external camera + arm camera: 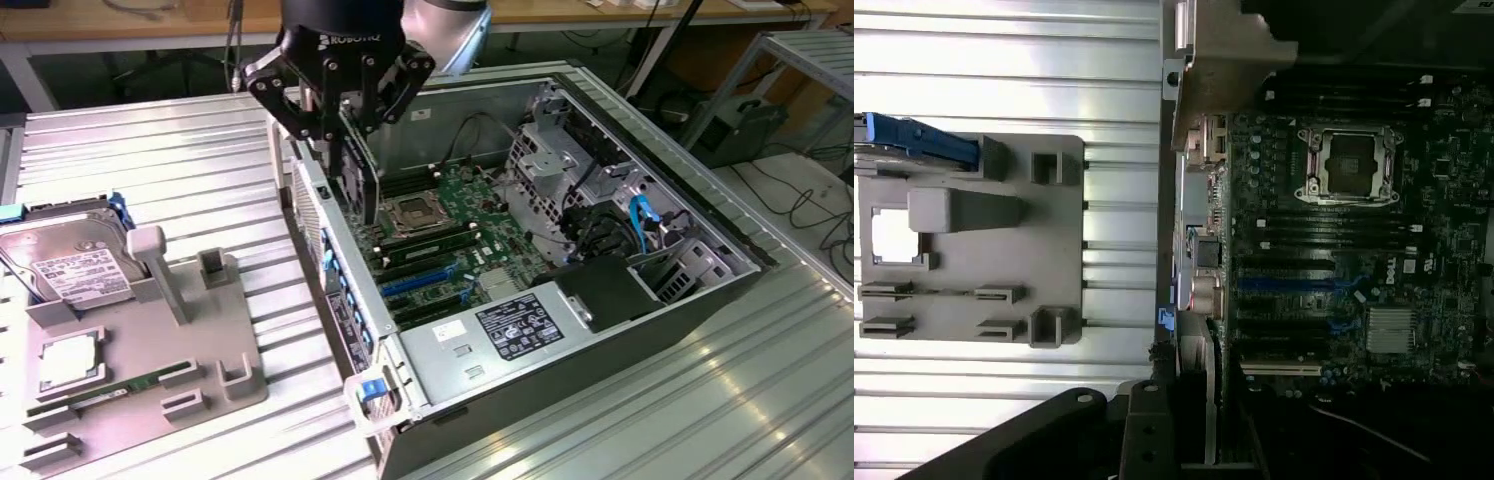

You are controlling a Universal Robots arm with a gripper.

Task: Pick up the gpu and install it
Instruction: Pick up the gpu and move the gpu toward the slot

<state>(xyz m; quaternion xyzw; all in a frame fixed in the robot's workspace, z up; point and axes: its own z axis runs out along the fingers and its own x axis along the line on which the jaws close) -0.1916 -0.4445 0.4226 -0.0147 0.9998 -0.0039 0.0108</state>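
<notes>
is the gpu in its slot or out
out: the gpu hangs upright in the pincer above the motherboard, clear of its slots.

White letters on the black body above the claw [342, 130] read "ROBOTIQ". Below the claw, inside the computer case [574, 400], the circuit board [1354, 250] carries a white "DELL" logo [1402, 268], turned on its side. The black-and-white label [525, 325] on the power supply [454, 355], further along the case from the claw, has print too small to read. So does the white label [83, 278] on the hard drive [60, 245], well off towards the exterior view's left.
</notes>
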